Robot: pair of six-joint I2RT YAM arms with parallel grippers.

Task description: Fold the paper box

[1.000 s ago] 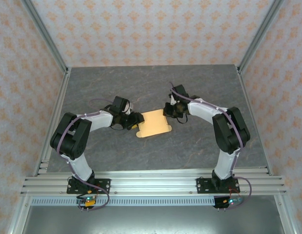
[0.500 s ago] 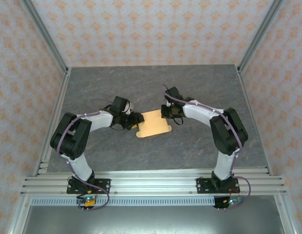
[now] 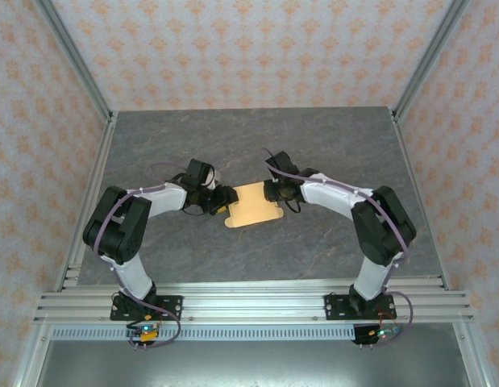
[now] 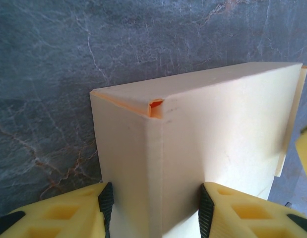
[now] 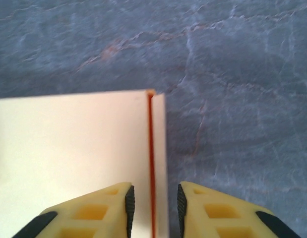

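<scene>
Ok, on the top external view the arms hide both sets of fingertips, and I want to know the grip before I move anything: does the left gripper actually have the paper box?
Observer: Yes. The left gripper is shut on the paper box, with its pads pressed on either side of a folded corner.
Operator: And the right one?
Observer: The right gripper is open. Its jaws straddle a narrow edge strip of the box without pinching it.
Operator: Is the corner on the left side tidy?
Observer: Not quite. A small orange gap shows at its top, where the folds meet.
</scene>
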